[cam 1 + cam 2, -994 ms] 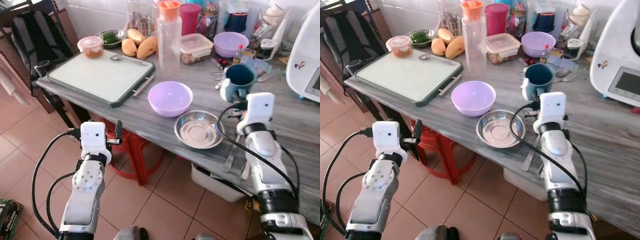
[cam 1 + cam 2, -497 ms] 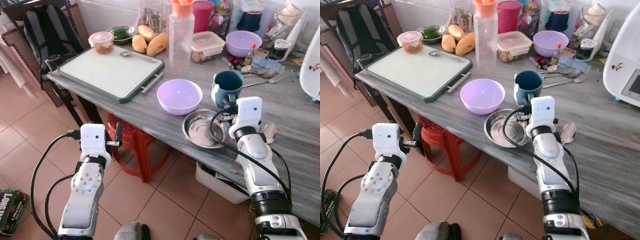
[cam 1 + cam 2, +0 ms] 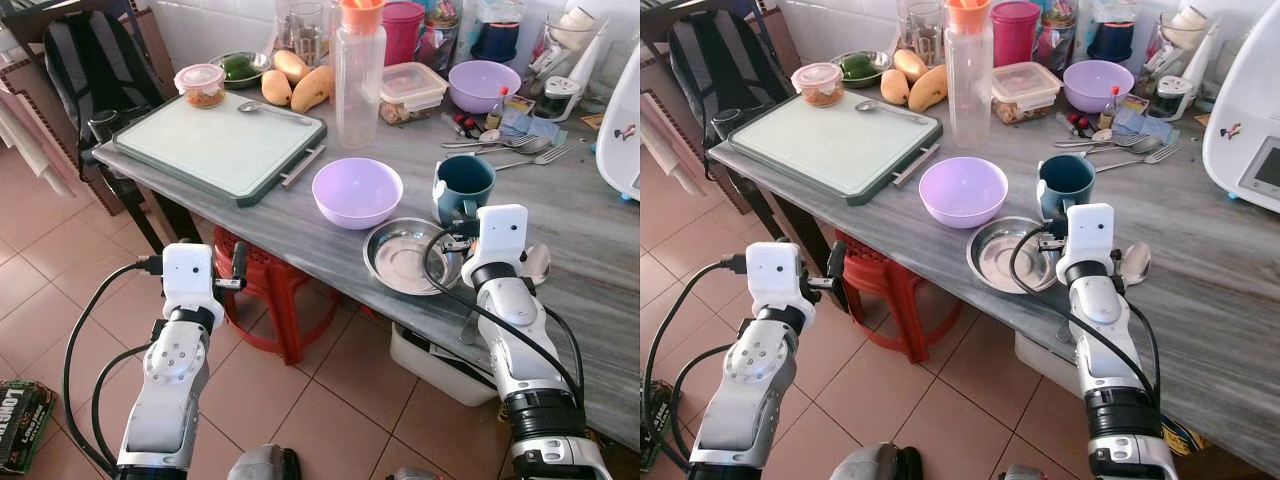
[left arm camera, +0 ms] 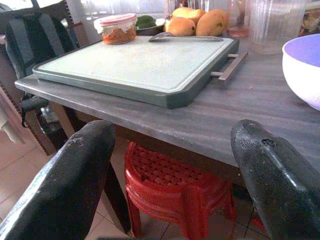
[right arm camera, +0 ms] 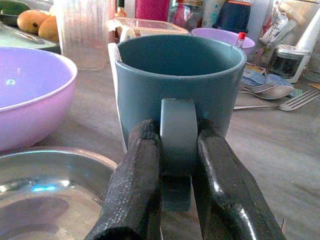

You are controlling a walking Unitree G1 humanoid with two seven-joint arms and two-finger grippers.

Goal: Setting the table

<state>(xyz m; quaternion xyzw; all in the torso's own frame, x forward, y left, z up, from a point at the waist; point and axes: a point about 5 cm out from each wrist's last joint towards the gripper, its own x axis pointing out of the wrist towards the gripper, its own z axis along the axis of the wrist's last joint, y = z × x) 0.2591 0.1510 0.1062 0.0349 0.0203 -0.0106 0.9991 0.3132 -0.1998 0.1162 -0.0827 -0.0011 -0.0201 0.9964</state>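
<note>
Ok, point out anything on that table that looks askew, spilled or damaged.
Nothing stands out. The teal mug stands upright, its handle between the right gripper fingers; the purple bowl and steel dish sit flat, with no spills showing.

Your left gripper [image 4: 170, 175] hangs open off the table [image 4: 240, 107] edge, facing the tray [image 4: 135, 65], a red stool [image 4: 175, 185] underneath, purple bowl [image 4: 305, 70] beside the tray
</note>
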